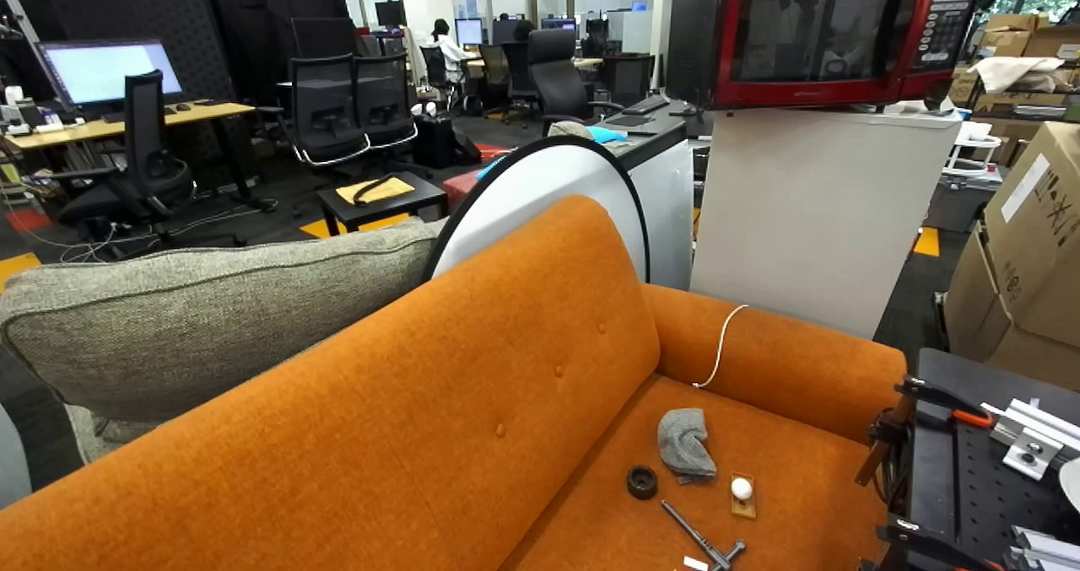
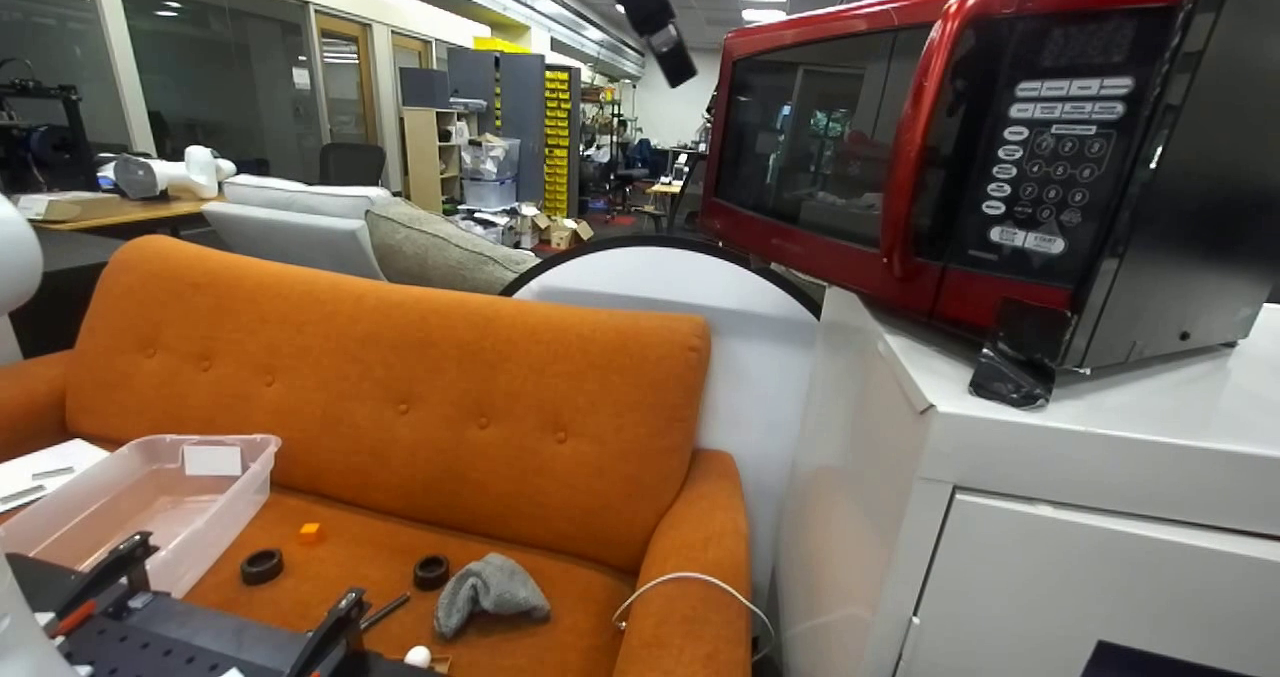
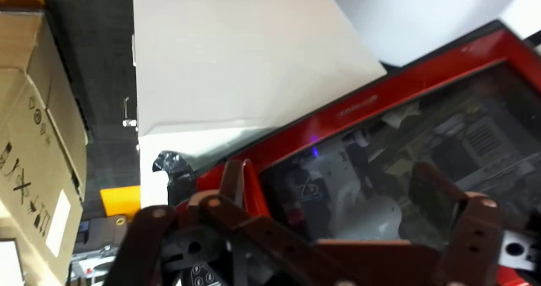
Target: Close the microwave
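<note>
The red microwave stands on the white cabinet at the upper right in an exterior view. It also shows large at the right in an exterior view, with its dark window and red curved handle. Its door looks about flush with the control panel; whether it is latched I cannot tell. In the wrist view its red frame slants across. My gripper is open and empty in front of the door. Its left finger overlaps the handle; contact is unclear. Its right finger is over the window.
An orange sofa stands beside the cabinet, with a grey cloth and small items on the seat. Cardboard boxes stand at the right. A black finger-like part hangs at the top edge in an exterior view.
</note>
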Controlling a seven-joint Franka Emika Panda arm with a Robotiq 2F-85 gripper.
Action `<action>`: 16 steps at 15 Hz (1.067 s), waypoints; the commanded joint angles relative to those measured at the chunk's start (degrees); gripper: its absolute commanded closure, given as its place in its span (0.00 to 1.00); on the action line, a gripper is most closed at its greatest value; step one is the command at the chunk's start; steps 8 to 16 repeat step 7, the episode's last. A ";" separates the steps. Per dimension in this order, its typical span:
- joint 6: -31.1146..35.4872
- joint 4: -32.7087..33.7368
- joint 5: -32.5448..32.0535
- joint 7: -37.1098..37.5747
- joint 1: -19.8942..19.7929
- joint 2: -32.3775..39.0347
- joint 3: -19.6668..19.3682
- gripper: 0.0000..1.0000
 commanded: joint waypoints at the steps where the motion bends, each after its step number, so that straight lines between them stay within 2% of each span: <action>1: -2.46 -1.42 -7.26 3.36 10.50 -0.78 -9.05 0.00; 2: -5.11 -2.47 -8.07 2.82 13.66 -2.73 -12.34 0.00; 4: -5.95 -3.58 -8.54 2.53 16.50 -4.02 -14.74 0.00; 16: -5.95 -3.67 -8.55 2.53 16.72 -3.41 -14.67 0.00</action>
